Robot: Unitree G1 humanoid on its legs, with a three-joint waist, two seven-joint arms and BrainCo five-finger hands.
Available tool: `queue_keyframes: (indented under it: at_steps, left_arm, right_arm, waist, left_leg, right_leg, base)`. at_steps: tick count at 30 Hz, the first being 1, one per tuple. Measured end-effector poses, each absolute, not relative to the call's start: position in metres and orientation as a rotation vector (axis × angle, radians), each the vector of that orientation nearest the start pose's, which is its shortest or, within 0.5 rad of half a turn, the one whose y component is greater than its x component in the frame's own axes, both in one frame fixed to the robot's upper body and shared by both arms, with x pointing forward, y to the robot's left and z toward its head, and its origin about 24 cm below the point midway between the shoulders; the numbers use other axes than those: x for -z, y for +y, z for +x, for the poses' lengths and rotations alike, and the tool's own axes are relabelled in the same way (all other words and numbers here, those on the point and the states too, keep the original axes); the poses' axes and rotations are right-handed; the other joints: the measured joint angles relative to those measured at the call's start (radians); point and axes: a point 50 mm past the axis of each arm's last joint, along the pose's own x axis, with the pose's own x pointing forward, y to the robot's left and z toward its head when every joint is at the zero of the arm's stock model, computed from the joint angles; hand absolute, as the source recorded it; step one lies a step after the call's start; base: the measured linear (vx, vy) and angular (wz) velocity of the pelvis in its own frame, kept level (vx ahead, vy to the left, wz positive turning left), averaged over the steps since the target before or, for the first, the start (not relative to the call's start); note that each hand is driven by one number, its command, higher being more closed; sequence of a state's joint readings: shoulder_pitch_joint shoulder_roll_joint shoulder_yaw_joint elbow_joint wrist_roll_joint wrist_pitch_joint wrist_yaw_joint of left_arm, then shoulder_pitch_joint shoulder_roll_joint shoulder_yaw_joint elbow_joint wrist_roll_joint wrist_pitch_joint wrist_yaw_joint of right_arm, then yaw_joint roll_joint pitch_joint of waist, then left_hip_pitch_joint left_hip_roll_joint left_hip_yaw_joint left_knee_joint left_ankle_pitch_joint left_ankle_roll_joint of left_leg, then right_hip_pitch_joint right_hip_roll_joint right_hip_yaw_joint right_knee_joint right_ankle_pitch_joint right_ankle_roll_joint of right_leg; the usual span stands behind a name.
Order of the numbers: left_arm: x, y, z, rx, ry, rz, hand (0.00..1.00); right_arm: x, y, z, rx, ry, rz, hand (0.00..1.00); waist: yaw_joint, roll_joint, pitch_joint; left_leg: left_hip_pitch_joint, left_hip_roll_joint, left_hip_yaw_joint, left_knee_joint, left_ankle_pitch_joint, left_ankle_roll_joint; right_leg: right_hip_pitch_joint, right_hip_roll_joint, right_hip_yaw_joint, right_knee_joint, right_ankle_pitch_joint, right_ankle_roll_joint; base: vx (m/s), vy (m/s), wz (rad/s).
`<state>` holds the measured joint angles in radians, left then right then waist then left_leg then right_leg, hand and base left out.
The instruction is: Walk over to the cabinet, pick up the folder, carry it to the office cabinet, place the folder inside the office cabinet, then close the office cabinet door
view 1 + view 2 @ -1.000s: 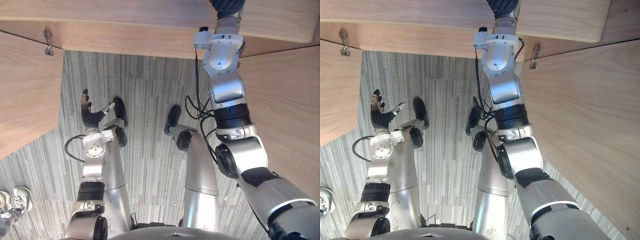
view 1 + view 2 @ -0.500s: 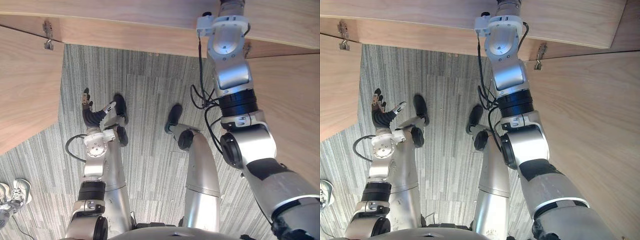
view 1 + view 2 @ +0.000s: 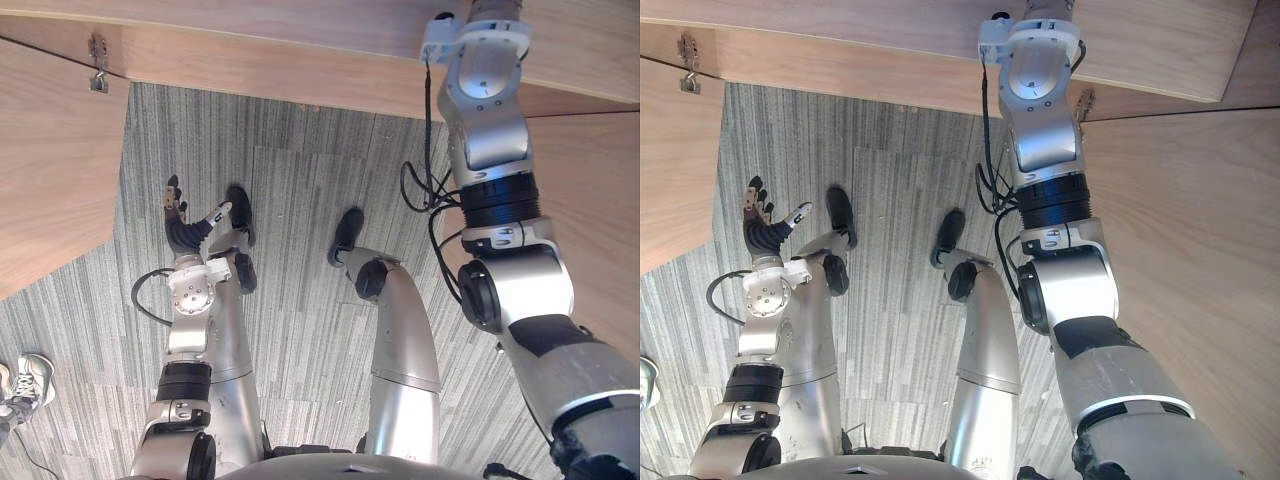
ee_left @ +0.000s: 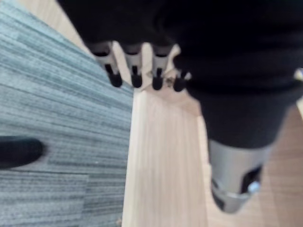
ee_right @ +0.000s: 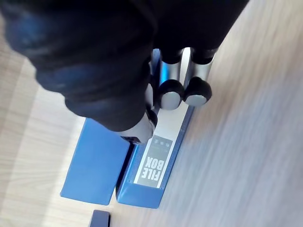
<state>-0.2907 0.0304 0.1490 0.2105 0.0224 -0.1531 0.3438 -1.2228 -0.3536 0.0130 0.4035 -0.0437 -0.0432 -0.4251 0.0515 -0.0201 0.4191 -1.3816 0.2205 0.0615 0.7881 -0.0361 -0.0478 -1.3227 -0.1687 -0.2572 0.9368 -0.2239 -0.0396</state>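
A blue box folder [image 5: 97, 172] with a white label on its spine lies on the pale wood shelf [image 5: 246, 142] inside the office cabinet. My right hand [image 5: 171, 93] is on it, fingers curled over the spine and thumb against the blue side. The right arm [image 3: 490, 130] reaches up past the cabinet's front edge [image 3: 280, 70]. My left hand [image 3: 177, 208] hangs low at my left side over the carpet, fingers straight and holding nothing; its fingers [image 4: 135, 71] point at a wooden panel.
The cabinet's left door [image 3: 50, 170] and right door [image 3: 600, 220] stand open on either side of me, with a metal hinge [image 3: 97, 65] at the upper left. A person's shoe [image 3: 28, 380] is on the striped grey carpet [image 3: 300, 180]. A small dark object [image 5: 99, 220] lies beside the folder.
My right arm has swung to the right and reached further up into the cabinet. The left hand has stayed where it was.
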Motion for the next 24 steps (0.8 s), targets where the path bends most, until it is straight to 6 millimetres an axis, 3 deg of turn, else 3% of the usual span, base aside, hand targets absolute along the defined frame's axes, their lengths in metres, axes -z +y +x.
queue_keyframes:
  at_steps: [3,11,14,20,24]
  left_arm:
    - [-0.084,0.188,0.301,-0.420,-0.223,-0.009,0.00]
    - [-0.080,0.187,0.302,-0.391,-0.198,0.000,0.00]
    - [-0.071,0.186,0.302,-0.384,-0.156,0.032,0.00]
    - [-0.040,0.188,0.288,-0.365,-0.035,0.108,0.00]
    - [-0.007,0.184,0.267,-0.325,0.087,0.160,0.00]
  right_arm:
    - [-0.362,-0.160,0.345,0.357,-0.949,-0.154,1.00]
    - [-0.303,-0.166,0.324,0.318,-0.952,-0.202,1.00]
    - [-0.270,-0.159,0.313,0.256,-0.914,-0.223,1.00]
    - [-0.207,-0.132,0.282,0.101,-0.817,-0.218,1.00]
    - [-0.161,-0.105,0.258,-0.058,-0.695,-0.194,1.00]
  waist:
    - [0.001,0.000,0.000]
    - [-0.003,-0.001,0.000]
    - [-0.015,-0.003,-0.001]
    - [-0.029,-0.049,-0.031]
    - [-0.039,-0.095,-0.105]
  left_leg:
    - [0.004,0.007,-0.002,0.016,-0.004,0.005]
    - [0.096,0.045,0.015,0.085,-0.069,0.005]
    - [0.133,0.054,0.014,0.113,-0.091,0.004]
    - [0.270,0.072,0.023,0.119,-0.141,-0.001]
    - [0.418,0.074,0.044,0.066,-0.167,0.002]
  right_leg:
    - [0.010,0.005,-0.001,0.004,0.001,-0.001]
    - [0.101,0.034,0.027,0.025,-0.018,0.014]
    - [0.143,0.038,0.028,0.036,-0.028,0.014]
    - [0.291,0.054,0.029,0.005,-0.049,0.026]
    - [0.453,0.065,0.024,-0.094,-0.048,0.047]
  base:
    - [-0.01,-0.006,-0.06]
    - [-0.03,-0.002,-0.14]
    - [-0.02,0.002,-0.08]
    - [0.01,-0.003,-0.05]
    - [0.09,0.043,-0.01]
